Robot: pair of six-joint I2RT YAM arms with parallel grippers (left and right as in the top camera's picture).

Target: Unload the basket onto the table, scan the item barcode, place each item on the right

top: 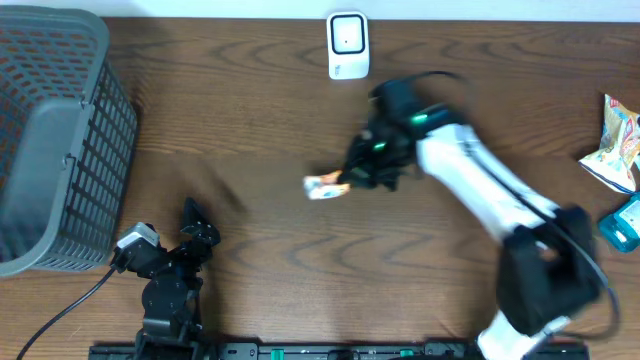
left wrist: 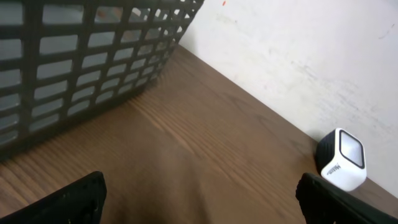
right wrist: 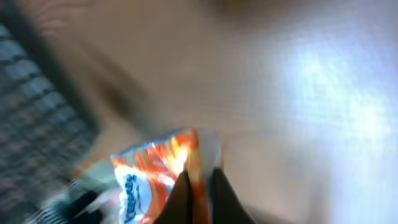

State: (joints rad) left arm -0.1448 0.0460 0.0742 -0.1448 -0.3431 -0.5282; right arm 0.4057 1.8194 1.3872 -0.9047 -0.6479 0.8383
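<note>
- the right tool (right wrist: 200,188) is pinching fully shut on one edge of the snack packet (top: 324,186). its two fingers are meeting on the seam, so the printed faces are hanging clear of the grip rather than being covered by it.
- the snack packet is sitting out over the middle of the table (top: 250,100), sticking out to the left of the right tool. i cannot tell whether it is clear of the wood.
- the right wrist view is blurring heavily. orange and white print is showing, but i am not finding a barcode on it.
- the scanner (top: 347,45), a small white unit, is standing at the far edge of the table, well apart from the packet. its window is facing in toward the arms, which suits presenting an item from this side.
- the left tool (left wrist: 205,200) is resting with jaws spread wide and gripping nothing, near the front left of the table beside the basket (top: 50,140). judgement: it is parking out of the right arm's path.
- a pale pouch (top: 612,145) and a blue pack (top: 622,222) are lying at the right edge, probably waiting their turn.
- judgement: the step in hand is bringing the packet to the scanner. the next move is calling for turning the barcode face toward the window, which an edge grip allows.
</note>
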